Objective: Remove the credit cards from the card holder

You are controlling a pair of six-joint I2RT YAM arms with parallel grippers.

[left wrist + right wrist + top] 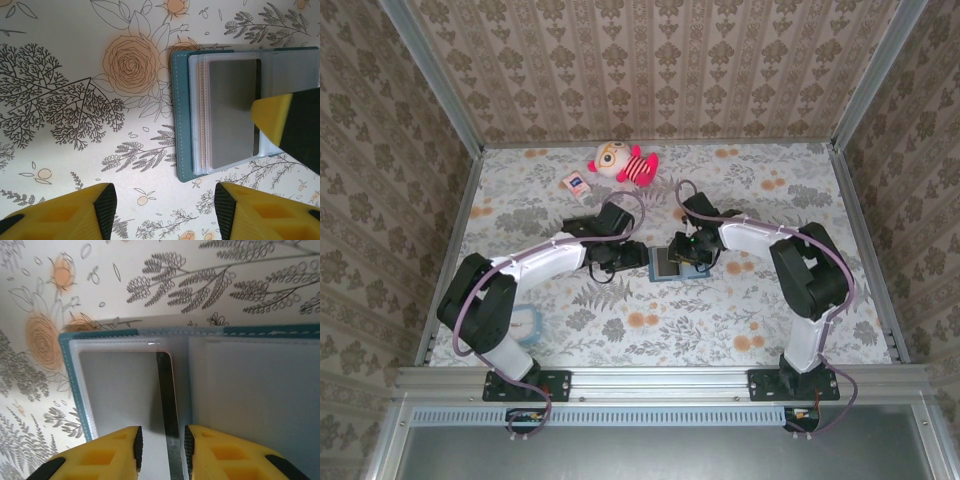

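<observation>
Flowered cloth covers the table (720, 320), and patterned wallpaper (650, 60) stands on three sides of it.

The right gripper (162, 435) hangs low over the open card holder (75, 390), near the middle of the table. Its two yellow fingers stand only a little apart. Between them runs a dark narrow strip, which seems to be the edge of the credit card (232, 112). A thin pale gap shows on one side of the strip, so I cannot tell whether the pads really pinch the card or only stand beside it. In the left wrist view, one finger (272, 117) of this gripper lies over the right part of the card.

The card looks grey and sits in a clear pocket on the left half of the holder. More clear pockets are layered under it, and the teal stitched border goes around them. The holder lies flat and unfolded on the cloth.

The left gripper (164, 192) is just left of the holder and not touching it. Its jaws are wide apart and there is only bare cloth between them.

Well apart, at the far edge of the table, lies a plush doll (620, 162), with a small white-and-red packet (576, 184) just left of it.
</observation>
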